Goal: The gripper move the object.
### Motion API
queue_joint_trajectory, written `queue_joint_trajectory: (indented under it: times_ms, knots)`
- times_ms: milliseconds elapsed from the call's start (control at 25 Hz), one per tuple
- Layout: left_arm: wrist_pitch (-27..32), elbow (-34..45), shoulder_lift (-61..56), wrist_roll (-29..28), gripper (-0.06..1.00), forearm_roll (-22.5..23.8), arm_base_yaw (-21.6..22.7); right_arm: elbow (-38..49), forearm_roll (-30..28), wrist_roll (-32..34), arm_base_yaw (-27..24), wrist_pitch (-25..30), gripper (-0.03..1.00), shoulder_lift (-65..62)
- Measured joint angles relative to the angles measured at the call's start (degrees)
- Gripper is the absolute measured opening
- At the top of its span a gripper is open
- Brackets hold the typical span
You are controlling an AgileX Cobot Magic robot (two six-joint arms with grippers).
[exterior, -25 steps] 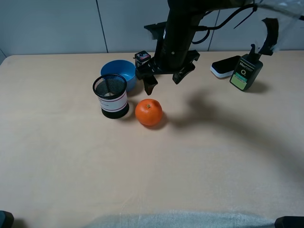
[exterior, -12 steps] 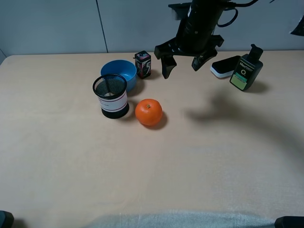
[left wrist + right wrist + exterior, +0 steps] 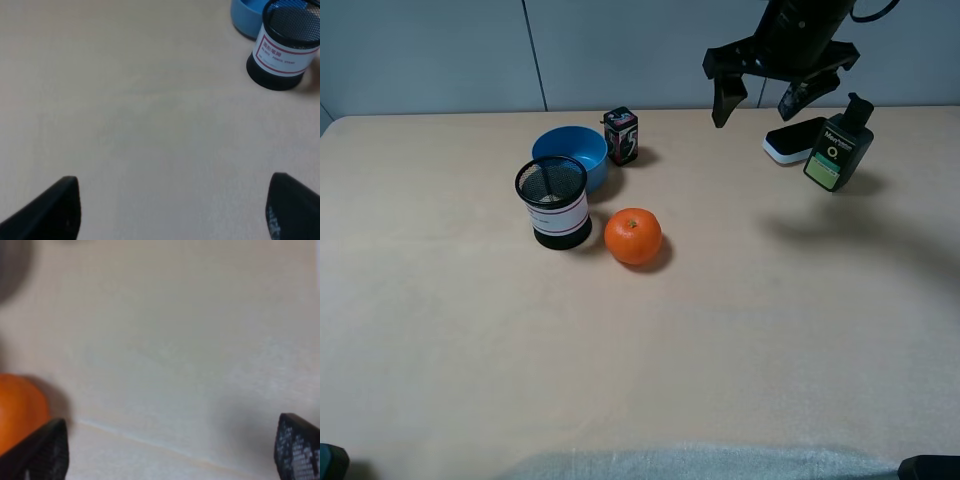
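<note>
The object, a small orange mandarin [image 3: 633,236], rests on the tan table just right of the mesh cup; the right wrist view catches its edge [image 3: 17,407]. High at the back right hangs my right gripper [image 3: 758,104], open and empty, well away from the fruit. Its two fingertips [image 3: 46,447] frame bare tabletop. My left gripper [image 3: 172,210] is open over bare table, and only its two black fingertips [image 3: 55,205] show. It is not visible in the exterior high view.
A black mesh pen cup [image 3: 553,203] stands left of the mandarin, seen too in the left wrist view [image 3: 285,47]. Behind it sits a blue bowl [image 3: 572,152] and a small dark box [image 3: 621,135]. A green bottle [image 3: 837,145] and a black-and-white eraser [image 3: 793,140] stand back right.
My right arm has risen and swung right, from just above the mandarin and bowl to the back right near the bottle. The mandarin has not moved.
</note>
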Motion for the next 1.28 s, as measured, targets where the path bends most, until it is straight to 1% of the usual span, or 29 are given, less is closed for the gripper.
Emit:
queue_joint_trajectory:
  times_ms: [480, 920, 1120, 1280]
  knots:
    - [0.00, 0.00, 0.00, 0.00, 0.75, 0.00, 0.00, 0.00, -0.31, 0.13, -11.05, 3.74, 0.62, -4.68]
    - [0.00, 0.00, 0.00, 0.00, 0.75, 0.00, 0.00, 0.42, -0.69, -1.01, -23.89, 7.08, 0.62, -7.88]
    - [0.00, 0.00, 0.00, 0.00, 0.75, 0.00, 0.00, 6.15, 0.00, -2.70, -28.11, 5.44, 0.62, -11.63]
    - [0.00, 0.00, 0.00, 0.00, 0.75, 0.00, 0.00, 12.79, 0.00, -6.24, -29.24, 3.44, 0.62, -15.66]
